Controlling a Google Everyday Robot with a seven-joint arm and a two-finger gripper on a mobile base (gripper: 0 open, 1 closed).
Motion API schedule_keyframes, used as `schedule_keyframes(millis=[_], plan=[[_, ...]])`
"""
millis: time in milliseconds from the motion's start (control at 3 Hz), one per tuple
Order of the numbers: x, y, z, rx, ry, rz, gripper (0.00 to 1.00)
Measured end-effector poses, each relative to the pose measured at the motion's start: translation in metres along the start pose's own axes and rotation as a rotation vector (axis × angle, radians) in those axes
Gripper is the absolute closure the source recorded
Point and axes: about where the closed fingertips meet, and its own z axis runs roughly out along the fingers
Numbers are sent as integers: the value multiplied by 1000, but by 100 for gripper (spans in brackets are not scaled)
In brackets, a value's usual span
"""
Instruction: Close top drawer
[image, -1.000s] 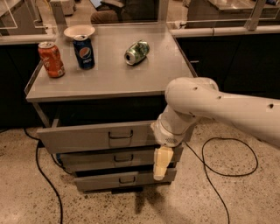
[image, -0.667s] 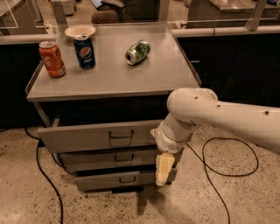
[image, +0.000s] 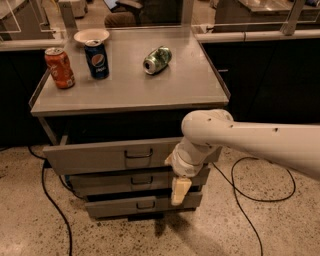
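Observation:
The top drawer (image: 100, 156) is a wide grey metal drawer with a small dark wire handle (image: 138, 153). It stands pulled out from the grey cabinet, with a dark gap behind its front. My gripper (image: 179, 190) hangs from the white arm (image: 250, 142) in front of the drawers' right part, pointing down, at the height of the two lower drawers. It is to the right of the handles. I cannot see whether it touches a drawer front.
Two shorter drawers (image: 142, 180) sit below, both slightly out. On the cabinet top (image: 190, 85) stand an orange can (image: 59, 67), a blue Pepsi can (image: 97, 59), a lying green can (image: 157, 60) and a white bowl (image: 91, 35). Black cables (image: 50, 200) lie on the speckled floor.
The arm and gripper have shifted a little to the left and lower. The top drawer stands open as before.

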Motion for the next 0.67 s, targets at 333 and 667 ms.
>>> schedule_keyframes(millis=[333,667], plan=[[0,0,1,-1,1,-2,47],[0,0,1,-1,1,-2,70]])
